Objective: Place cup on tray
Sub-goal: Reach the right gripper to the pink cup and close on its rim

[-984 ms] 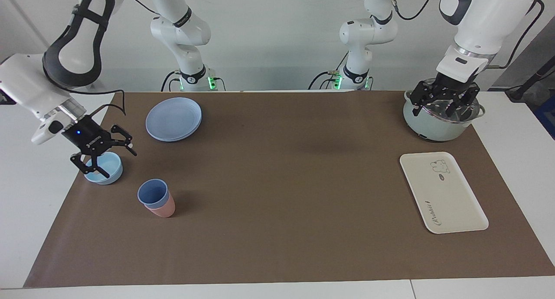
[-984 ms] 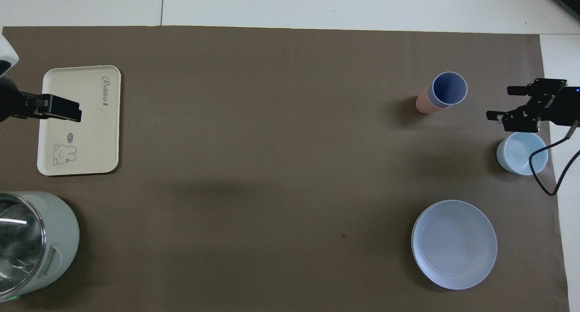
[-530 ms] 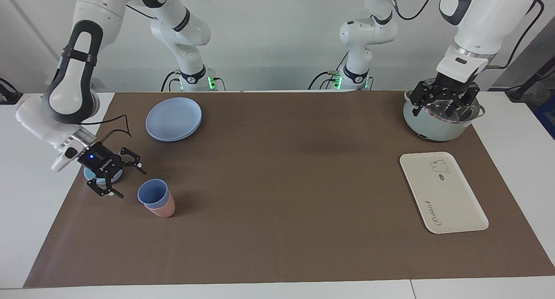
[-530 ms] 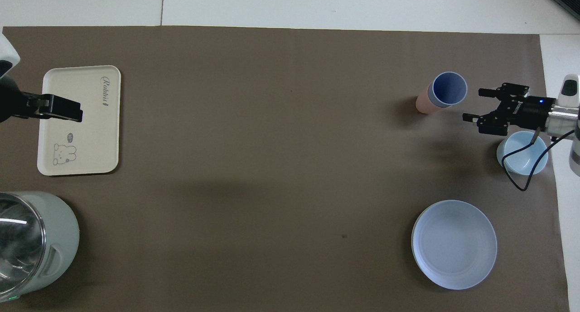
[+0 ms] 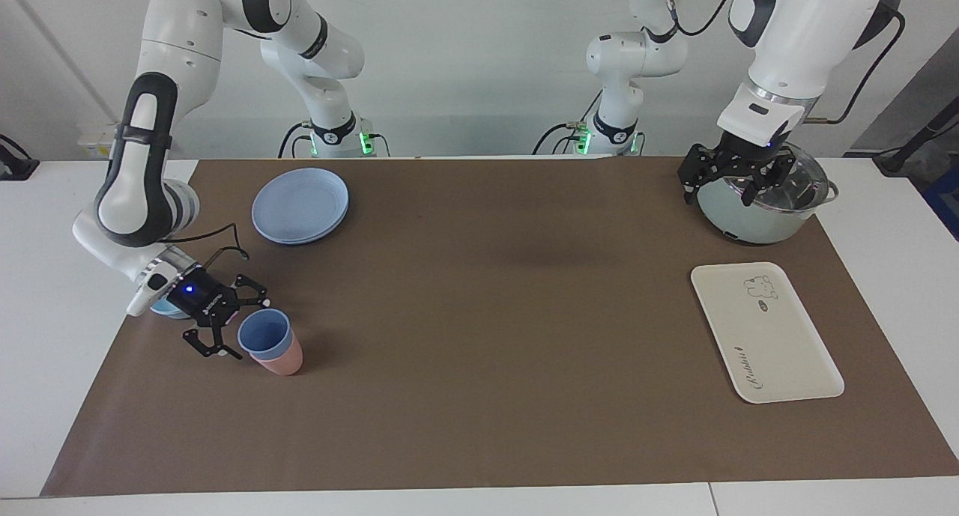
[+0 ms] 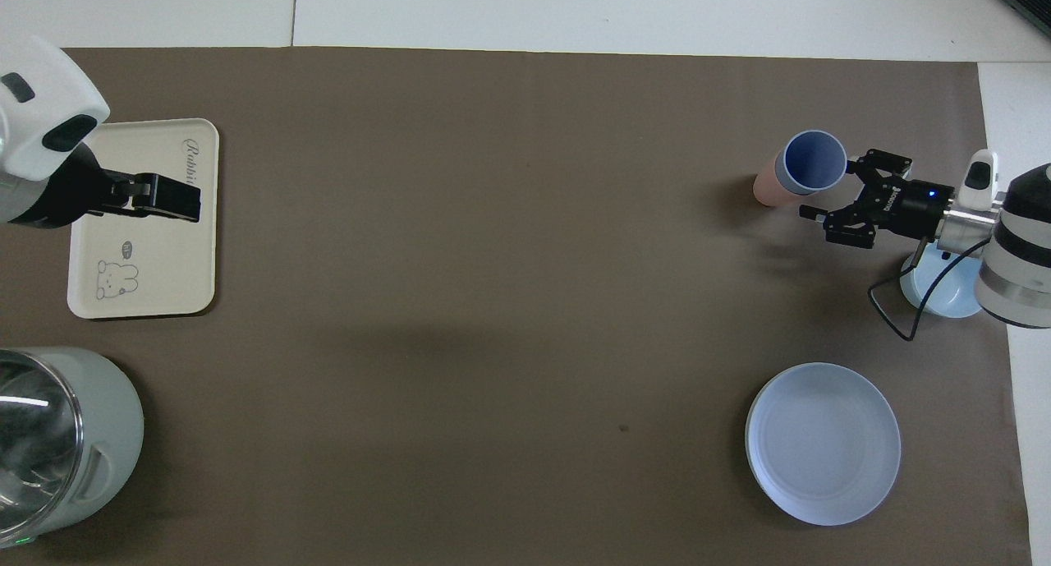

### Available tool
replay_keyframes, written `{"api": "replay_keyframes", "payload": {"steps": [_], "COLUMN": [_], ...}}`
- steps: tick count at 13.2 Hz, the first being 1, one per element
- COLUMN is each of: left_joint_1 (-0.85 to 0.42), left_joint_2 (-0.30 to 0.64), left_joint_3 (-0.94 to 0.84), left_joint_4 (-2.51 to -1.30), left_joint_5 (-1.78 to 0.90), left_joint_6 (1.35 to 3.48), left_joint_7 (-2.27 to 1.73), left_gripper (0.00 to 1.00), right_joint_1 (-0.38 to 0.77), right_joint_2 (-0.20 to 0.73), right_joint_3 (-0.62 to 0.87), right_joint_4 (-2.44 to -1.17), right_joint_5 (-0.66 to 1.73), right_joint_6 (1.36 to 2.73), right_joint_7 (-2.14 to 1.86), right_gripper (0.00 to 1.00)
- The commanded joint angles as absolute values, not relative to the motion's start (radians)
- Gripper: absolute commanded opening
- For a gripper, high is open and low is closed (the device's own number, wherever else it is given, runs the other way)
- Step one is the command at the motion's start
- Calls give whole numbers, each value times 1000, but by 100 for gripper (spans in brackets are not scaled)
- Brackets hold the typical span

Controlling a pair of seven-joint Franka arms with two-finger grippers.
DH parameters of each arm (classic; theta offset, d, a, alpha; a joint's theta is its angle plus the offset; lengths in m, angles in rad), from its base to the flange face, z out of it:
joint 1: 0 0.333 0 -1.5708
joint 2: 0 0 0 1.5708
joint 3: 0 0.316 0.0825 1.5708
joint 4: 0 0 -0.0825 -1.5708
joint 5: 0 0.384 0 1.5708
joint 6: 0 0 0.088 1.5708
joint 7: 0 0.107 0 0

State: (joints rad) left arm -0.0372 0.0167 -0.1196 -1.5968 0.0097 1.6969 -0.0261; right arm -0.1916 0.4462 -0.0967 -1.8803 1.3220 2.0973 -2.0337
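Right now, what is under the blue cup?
The cup sits nested in a salmon-pink tumbler; only the tumbler's lower part shows. Its inside is covered. The right gripper is beside them, jaws open.

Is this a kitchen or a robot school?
More likely a robot lab. Two arms are bolted at a table covered by a plain brown mat. A cup, plates and a tray are set out like practice props. The right gripper is beside the cup.

a white counter [image 5: 45, 396] carries a brown mat [image 5: 479, 351] over most of its top, bare white showing at nine, three and six o'clock. a plain pale wall [image 5: 464, 67] rises at twelve, evenly lit, with soft shadows on the mat.
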Motion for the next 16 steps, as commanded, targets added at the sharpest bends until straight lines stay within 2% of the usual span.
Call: {"api": "replay_keyframes", "payload": {"steps": [1,14,15,16], "left_joint_1": [-58,-43,-44,-44], "left_joint_2": [-8,-9,-9,-9], "left_joint_3": [-109,-98,-98,-98], "left_joint_4": [-1628,-1628,-1629,-1628], "left_joint_5": [5,5,5,5], "left_joint_6": [1717,1709,1709,1709], "left_joint_7": [-35,-35,-35,-35], "left_gripper": [100,100,100,100], "right_joint_1": [-190,-132,-130,-130], "right_joint_2": [465,485,485,485], "right_joint_3": [-91,-91,-91,-91], "right_joint_4": [-1908,-1911,-1911,-1910], "right_joint_5": [1426,1595,1594,1595], "right_joint_6": [2098,2140,2144,2146], "right_joint_7": [-2138,-2206,-2213,-2236], "right_gripper": [100,100,97,57]}}
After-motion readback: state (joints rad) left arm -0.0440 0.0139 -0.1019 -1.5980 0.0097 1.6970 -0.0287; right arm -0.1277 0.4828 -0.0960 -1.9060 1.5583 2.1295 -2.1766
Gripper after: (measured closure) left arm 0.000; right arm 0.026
